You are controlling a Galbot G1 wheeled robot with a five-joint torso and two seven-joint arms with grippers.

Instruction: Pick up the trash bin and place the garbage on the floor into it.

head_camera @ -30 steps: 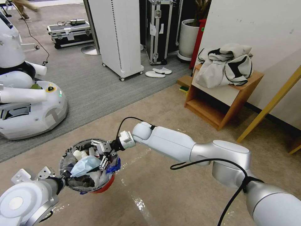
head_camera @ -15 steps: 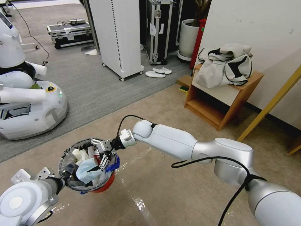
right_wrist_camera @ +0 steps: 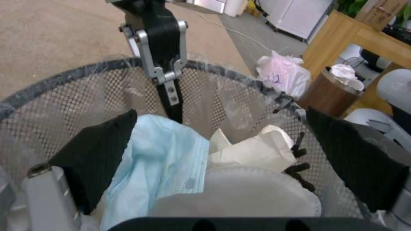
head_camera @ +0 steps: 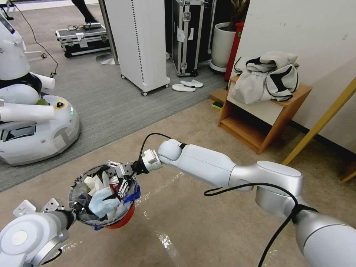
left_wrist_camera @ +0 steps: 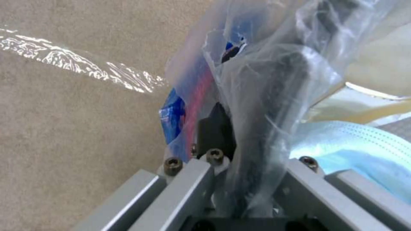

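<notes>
Now | left gripper (head_camera: 76, 212) clamps trash bin (head_camera: 122, 220) rim | right gripper (head_camera: 118, 187) spread above light-blue cloth (head_camera: 99, 203)

Tan floor (head_camera: 207, 222), glossy streak across it. Grey carpet (head_camera: 104, 100) beyond, carrying white slippers (head_camera: 187, 86), white cabinet on wheels (head_camera: 139, 44), wooden shelf (head_camera: 259, 118) near wall.

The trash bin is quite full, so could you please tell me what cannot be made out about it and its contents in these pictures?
- Trash bin: head view, its red wall is mostly hidden by the liner bag.
- Garbage below the light-blue cloth and white papers: right wrist view, covered by them.
- Left gripper fingers: left wrist view, one is veiled by the clear bag.
- Bag lettering: head view, too small to read.
</notes>
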